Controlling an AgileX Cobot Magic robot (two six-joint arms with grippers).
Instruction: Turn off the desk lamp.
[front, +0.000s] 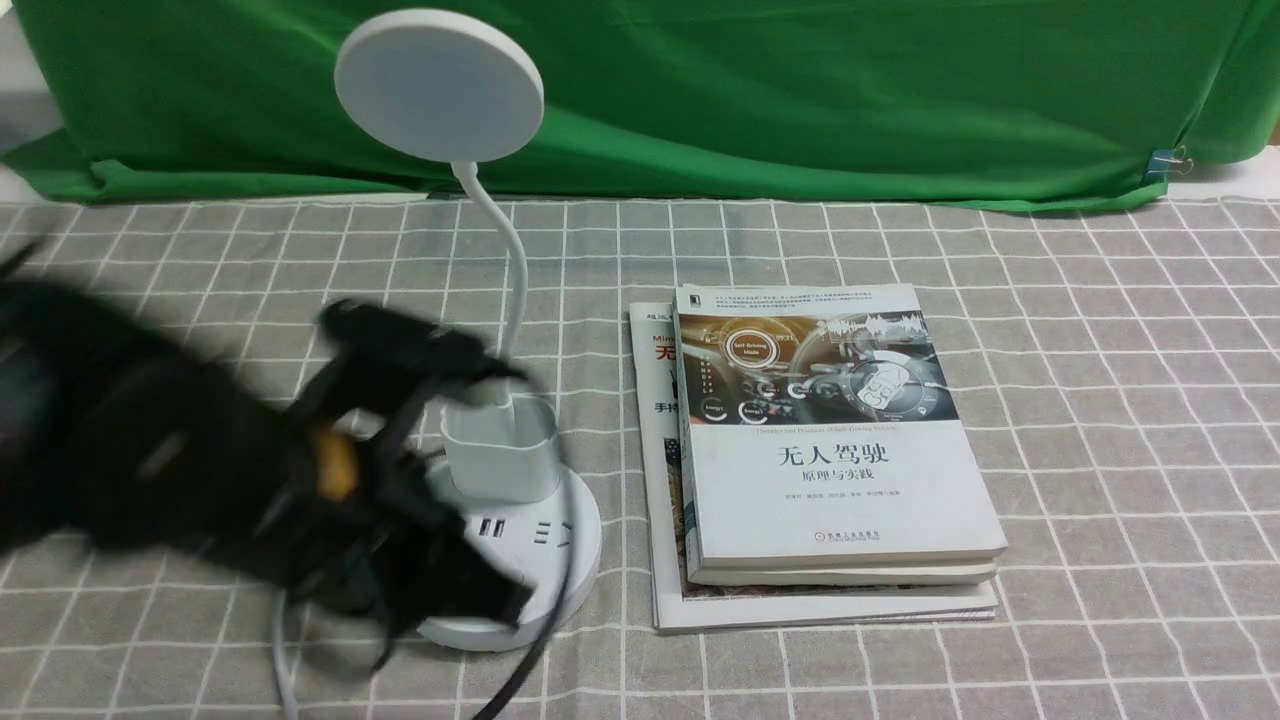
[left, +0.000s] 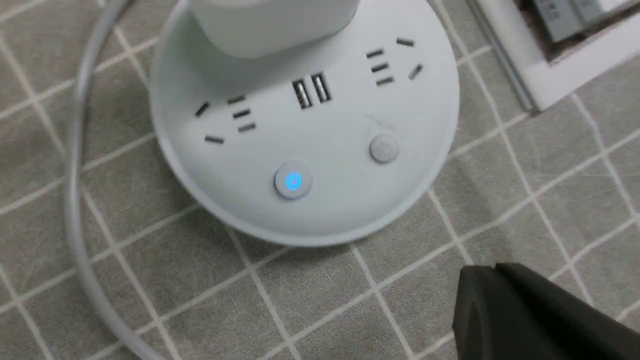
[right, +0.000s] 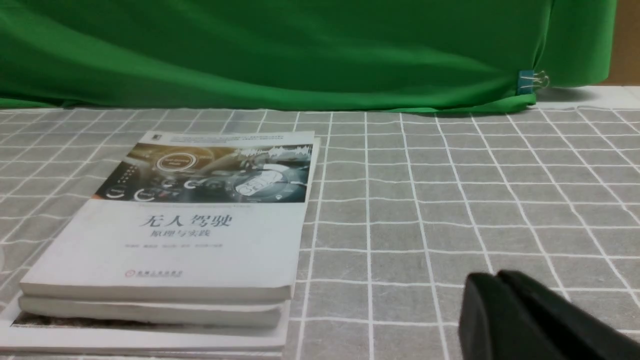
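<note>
on left wrist view: desk lamp (left: 305, 150) button glows blue; front hides it; left end effector (left: 495, 272) closed.

White desk lamp (front: 470, 300) upright at left: unlit disc head, curved neck, round socket base, blue-lit button (left: 293, 181).

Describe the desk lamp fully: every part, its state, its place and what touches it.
The desk lamp is white, plastic-looking. A flat round disc head tops a thin curved neck that rises from a small cup holder on a round base. The base carries socket slots, two USB ports, a plain grey button and a button glowing blue. The head looks unlit. It stands on the checked cloth, left of the stacked books, its grey cord trailing away. The left hand hovers, blurred, over the base; contact is unclear.
</note>
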